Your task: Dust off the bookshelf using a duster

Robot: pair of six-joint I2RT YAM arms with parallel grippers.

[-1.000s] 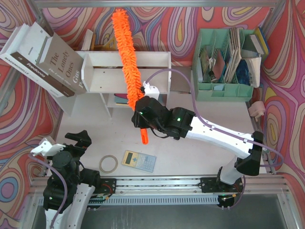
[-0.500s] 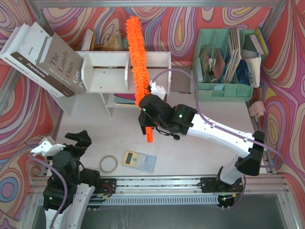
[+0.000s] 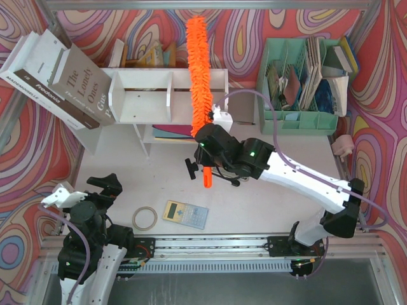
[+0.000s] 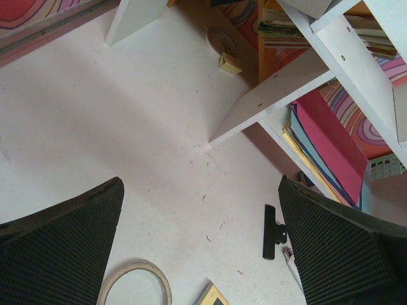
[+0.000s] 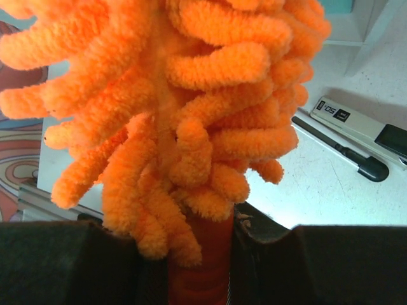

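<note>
Dusting is judged midway. At near left, the left end effector (image 4: 200, 254) is held wide open, empty. Across the right end of the white two-tier board bookshelf (image 3: 146, 79) the fluffy orange chenille duster (image 3: 198, 70) is laid, its handle clamped by the right end effector (image 3: 205, 162); the lower tier seems undone.

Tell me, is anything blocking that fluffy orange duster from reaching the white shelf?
Nothing visible. The right gripper holds the duster by its handle, and seen from above its fluffy length crosses the bookshelf top with nothing between them.
</note>
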